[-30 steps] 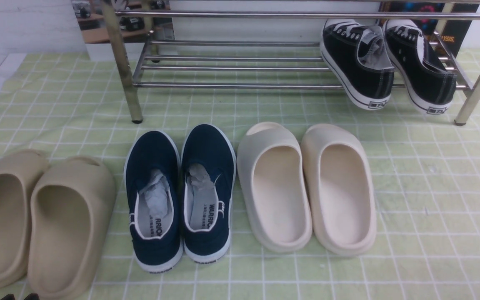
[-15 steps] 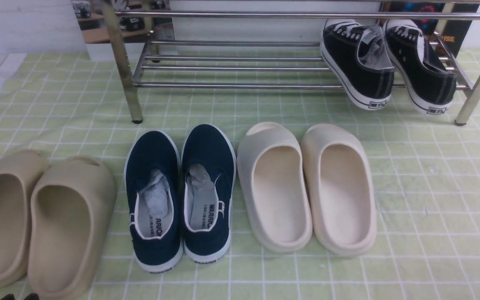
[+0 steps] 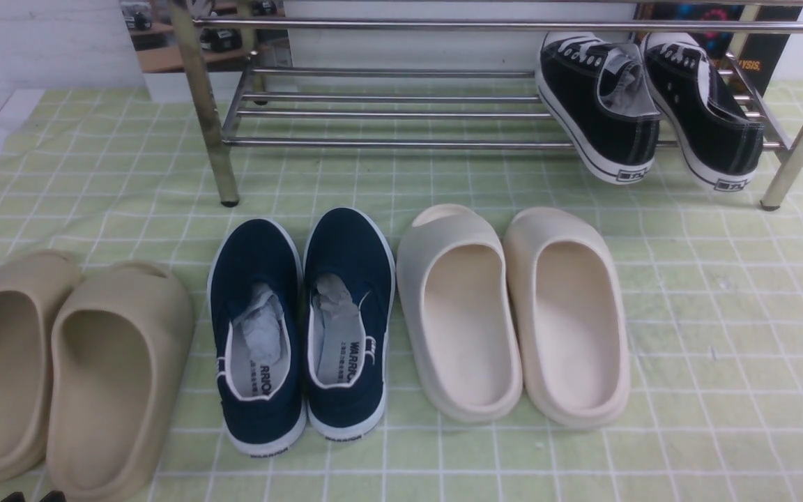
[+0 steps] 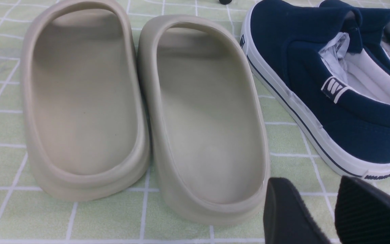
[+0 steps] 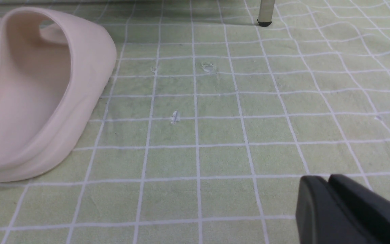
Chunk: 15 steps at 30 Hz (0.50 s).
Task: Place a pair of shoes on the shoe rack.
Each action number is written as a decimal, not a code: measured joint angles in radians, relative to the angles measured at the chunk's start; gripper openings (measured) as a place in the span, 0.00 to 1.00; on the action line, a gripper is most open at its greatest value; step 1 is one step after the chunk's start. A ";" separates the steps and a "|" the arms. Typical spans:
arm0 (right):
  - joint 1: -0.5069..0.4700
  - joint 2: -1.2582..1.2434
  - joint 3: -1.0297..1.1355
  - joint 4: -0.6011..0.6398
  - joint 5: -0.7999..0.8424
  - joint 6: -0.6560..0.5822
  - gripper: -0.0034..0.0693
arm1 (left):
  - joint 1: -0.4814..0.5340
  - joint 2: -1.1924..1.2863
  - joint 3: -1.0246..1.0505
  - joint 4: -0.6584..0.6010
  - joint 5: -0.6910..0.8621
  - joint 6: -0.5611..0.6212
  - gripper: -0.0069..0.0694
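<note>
Both pincers are sitting low at the near edge of the counter (image 3: 722, 314). Seen from its wrist camera, the left pincer (image 4: 330, 210) is holding its two dark fingers apart with a clear gap between them and nothing gripped, just beside the heel of the tan slides (image 4: 141, 108) and close to the navy slip-on shoes (image 4: 323, 88). In the front view only its fingertips are peeking in at the bottom left corner. The right pincer (image 5: 328, 203) is resting with its fingers pressed together on nothing, over bare green checked cloth (image 5: 215, 128), with one of the cream slides (image 5: 39, 91) lying off to its side.

The pair of shoes (image 3: 645, 104) is sitting on the lower shelf of the shoe rack (image 3: 387, 111), at its right end. Both black sneakers are pointing toes toward the back, side by side, and their white-soled heels are hanging over the front bar, tilting down toward the cloth.

On the counter in front of the rack, three other pairs are lining up in a row: tan slides at the left, navy slip-ons with crumpled paper inside in the middle, cream slides to the right of them.
</note>
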 joint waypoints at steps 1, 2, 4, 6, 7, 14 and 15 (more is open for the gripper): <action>0.000 0.000 0.000 0.000 0.000 0.000 0.16 | 0.000 0.000 0.000 0.000 0.000 0.000 0.41; 0.000 0.000 0.000 0.000 0.000 0.000 0.16 | 0.000 0.000 0.000 0.000 0.000 0.000 0.41; 0.000 0.000 0.000 0.000 0.000 0.000 0.16 | 0.000 0.000 0.000 0.000 0.000 0.000 0.41; 0.000 0.000 0.000 0.000 0.000 0.000 0.17 | 0.000 0.000 0.000 0.000 0.000 0.000 0.41; 0.000 0.000 0.000 0.000 0.000 0.000 0.17 | 0.000 0.000 0.000 0.000 0.000 0.000 0.41; 0.000 0.000 0.000 0.000 0.000 0.000 0.17 | 0.000 0.000 0.000 0.000 0.000 0.000 0.41; 0.000 0.000 0.000 0.000 0.000 0.000 0.17 | 0.000 0.000 0.000 0.000 0.000 0.000 0.41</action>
